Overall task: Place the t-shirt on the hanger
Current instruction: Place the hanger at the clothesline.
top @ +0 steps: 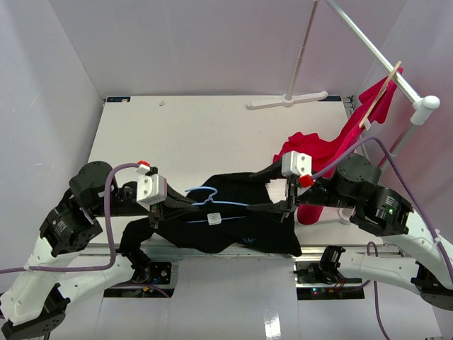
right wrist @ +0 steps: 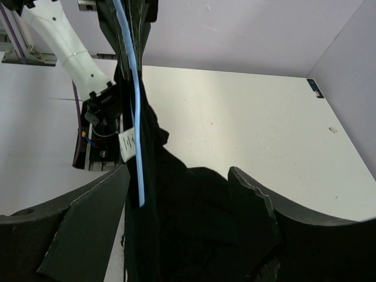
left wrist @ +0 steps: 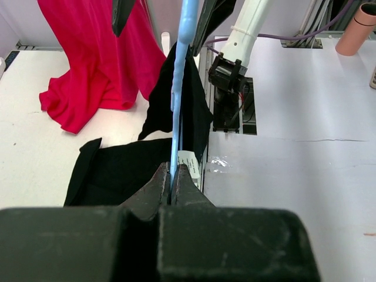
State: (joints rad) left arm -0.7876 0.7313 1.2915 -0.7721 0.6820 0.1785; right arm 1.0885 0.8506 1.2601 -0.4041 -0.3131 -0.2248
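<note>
The black t-shirt [top: 248, 227] lies bunched at the table's front edge, partly lifted, with its white label [top: 214, 219] showing. The light-blue wire hanger [top: 205, 195] lies across its neck. My left gripper [top: 173, 205] is shut on the hanger wire; in the left wrist view the jaws [left wrist: 173, 169] pinch the blue wire [left wrist: 179, 76] above the shirt [left wrist: 117, 170]. My right gripper [top: 285, 205] is at the shirt's right side. In the right wrist view its fingers [right wrist: 179, 170] stand wide apart with black cloth [right wrist: 182, 223] between them and the hanger's end [right wrist: 136, 117] just to the left.
A red shirt [top: 318, 152] hangs from a wooden hanger [top: 379, 99] on the white rack rail [top: 368, 46] at the right and pools on the table behind my right gripper. The rack's foot [top: 287, 101] stands at the back.
</note>
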